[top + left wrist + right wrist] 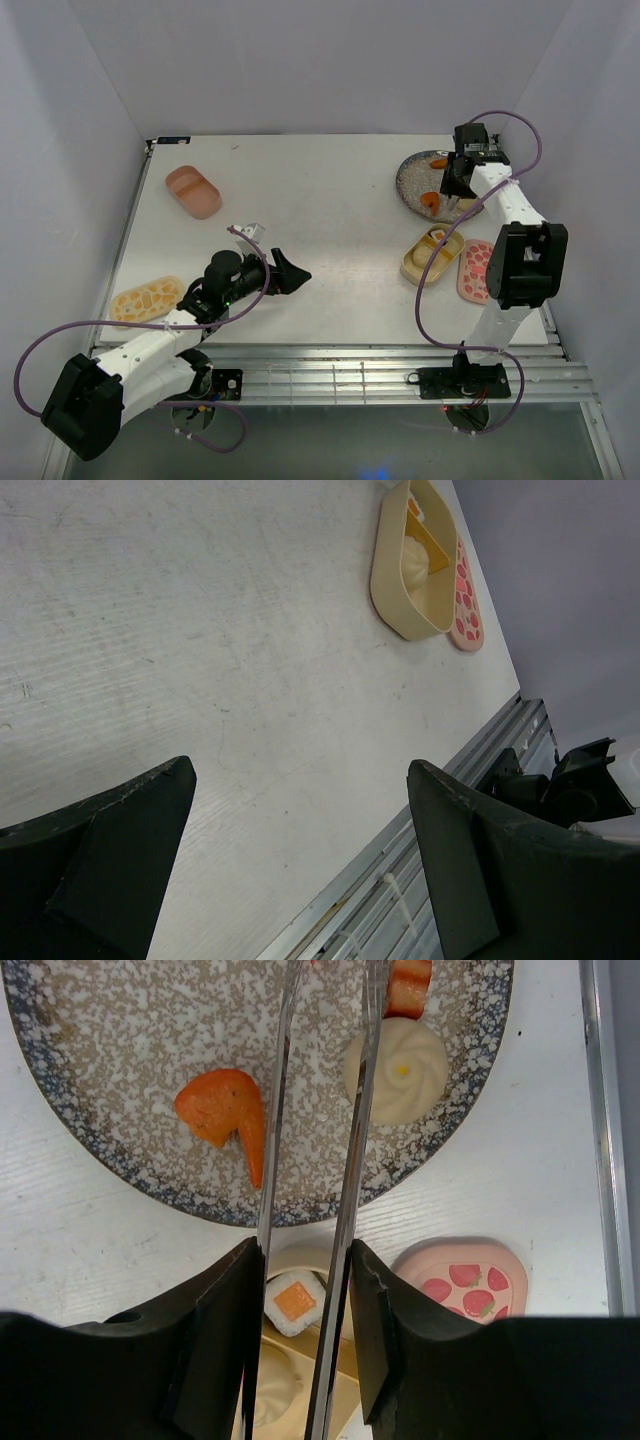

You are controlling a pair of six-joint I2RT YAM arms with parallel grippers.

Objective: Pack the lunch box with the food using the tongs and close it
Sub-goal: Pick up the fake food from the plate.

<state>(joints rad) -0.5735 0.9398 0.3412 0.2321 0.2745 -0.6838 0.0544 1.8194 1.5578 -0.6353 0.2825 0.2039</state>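
Two pieces (293, 1300) lie in the tan tray (388, 580); more wait on the plate (120, 1020). Right end effector (307, 1260) grips tongs (350, 1160); left end effector (300, 768) is open.

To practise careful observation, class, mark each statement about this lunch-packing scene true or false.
1. The right hand holds the tongs above the plate. True.
2. The left hand grips the tongs. False: it is open and empty over the table.
3. The yellow tray is empty. False: it holds an orange-topped piece and a cream bun.
4. An orange piece lies on the plate. True.
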